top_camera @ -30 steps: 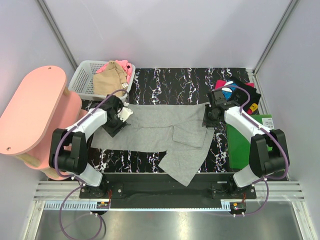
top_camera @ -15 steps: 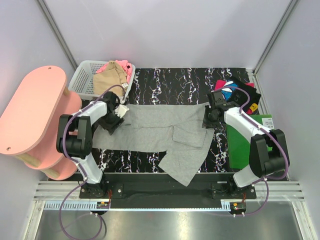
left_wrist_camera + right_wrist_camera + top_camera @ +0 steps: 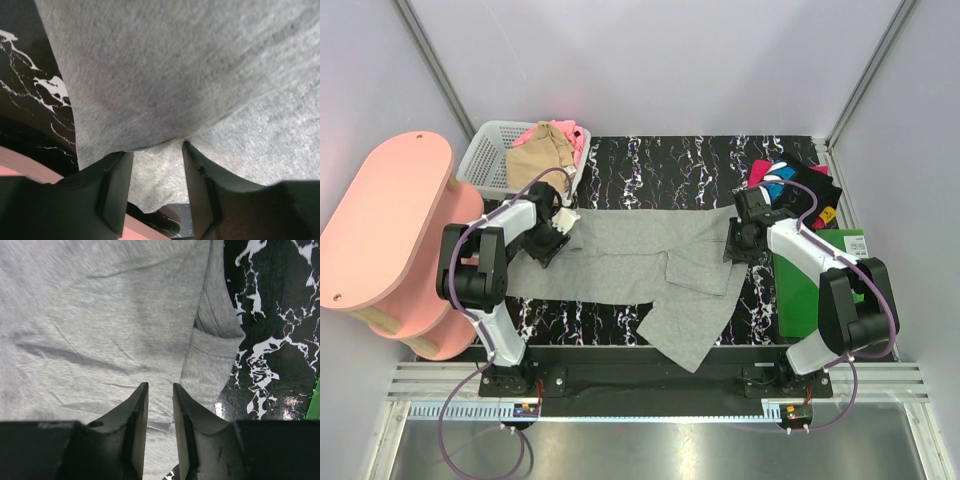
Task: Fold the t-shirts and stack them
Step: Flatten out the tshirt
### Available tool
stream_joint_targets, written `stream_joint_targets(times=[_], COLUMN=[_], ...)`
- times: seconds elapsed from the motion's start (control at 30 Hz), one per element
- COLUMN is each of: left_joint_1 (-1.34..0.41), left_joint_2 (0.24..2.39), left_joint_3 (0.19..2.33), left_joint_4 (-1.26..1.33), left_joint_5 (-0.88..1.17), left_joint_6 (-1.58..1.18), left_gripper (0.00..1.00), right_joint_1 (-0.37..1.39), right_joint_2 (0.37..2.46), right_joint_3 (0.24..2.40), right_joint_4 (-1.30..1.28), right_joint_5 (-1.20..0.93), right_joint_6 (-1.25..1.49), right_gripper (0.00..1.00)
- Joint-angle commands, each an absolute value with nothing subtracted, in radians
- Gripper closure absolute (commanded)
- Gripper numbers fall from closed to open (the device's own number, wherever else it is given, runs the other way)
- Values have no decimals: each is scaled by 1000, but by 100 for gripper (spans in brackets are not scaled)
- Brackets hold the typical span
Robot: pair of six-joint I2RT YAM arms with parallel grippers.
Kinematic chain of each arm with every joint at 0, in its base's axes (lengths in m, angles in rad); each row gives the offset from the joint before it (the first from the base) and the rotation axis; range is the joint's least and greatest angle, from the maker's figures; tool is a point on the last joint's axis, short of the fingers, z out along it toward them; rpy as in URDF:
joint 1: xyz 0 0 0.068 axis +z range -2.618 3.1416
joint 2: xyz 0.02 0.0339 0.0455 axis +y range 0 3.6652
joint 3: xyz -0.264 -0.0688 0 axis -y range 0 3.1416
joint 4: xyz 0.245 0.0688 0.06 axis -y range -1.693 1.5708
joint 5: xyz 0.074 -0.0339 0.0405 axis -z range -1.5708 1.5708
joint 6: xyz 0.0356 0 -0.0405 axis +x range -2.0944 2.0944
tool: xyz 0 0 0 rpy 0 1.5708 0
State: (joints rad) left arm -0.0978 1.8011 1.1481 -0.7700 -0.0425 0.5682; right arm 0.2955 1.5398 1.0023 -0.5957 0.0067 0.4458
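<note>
Top external: marbled table (image 3: 650, 160); left claw (image 3: 563, 232), right claw (image 3: 735, 241) part-open, empty, above grey tee (image 3: 630, 256).

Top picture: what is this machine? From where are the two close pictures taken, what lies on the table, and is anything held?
Two robot arms, left and right, bolted at the near edge of a marbled table, from above. Each close picture comes from a camera on one wrist, looking past its jaws. A light-grey t-shirt lies partly folded there; a white basket holds tan and pink clothes; a black printed t-shirt lies far right. Both pairs of jaws stand apart at the grey cloth, gripping nothing visibly.
</note>
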Motion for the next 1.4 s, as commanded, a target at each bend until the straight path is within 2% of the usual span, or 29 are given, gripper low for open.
stream_joint_targets(times=[0.0,0.1,0.4,0.43,0.53,0.73,0.87,0.9,0.97,1.37], left_joint_1=[-94,-94,-95,-95,-95,-95,-95,-95,-95,-95], left_joint_2=[1815,1821,1804,1799,1789,1782,1778,1773,1770,1707], left_joint_3=[1200,1209,1210,1209,1209,1215,1215,1215,1219,1227], left_joint_4=[-765,-767,-776,-776,-778,-784,-785,-788,-792,-813], left_joint_5=[-6,-6,-6,-6,-6,17,20,23,25,49], left_joint_6=[552,546,535,535,534,534,531,529,526,509], left_gripper=[56,63,73,78,83,100,100,100,100,100], right_joint_1=[305,305,322,324,327,331,333,333,334,339], right_joint_2=[1503,1509,1574,1580,1608,1641,1640,1632,1620,1520], right_joint_3=[962,934,896,894,887,882,881,881,887,894], right_joint_4=[-577,-574,-526,-523,-502,-472,-469,-471,-474,-543], right_joint_5=[9,11,-31,-34,-43,-48,-51,-54,-58,-61], right_joint_6=[463,474,499,499,499,505,503,502,505,503], right_gripper=[65,62,62,62,63,66,79,88,96,96])
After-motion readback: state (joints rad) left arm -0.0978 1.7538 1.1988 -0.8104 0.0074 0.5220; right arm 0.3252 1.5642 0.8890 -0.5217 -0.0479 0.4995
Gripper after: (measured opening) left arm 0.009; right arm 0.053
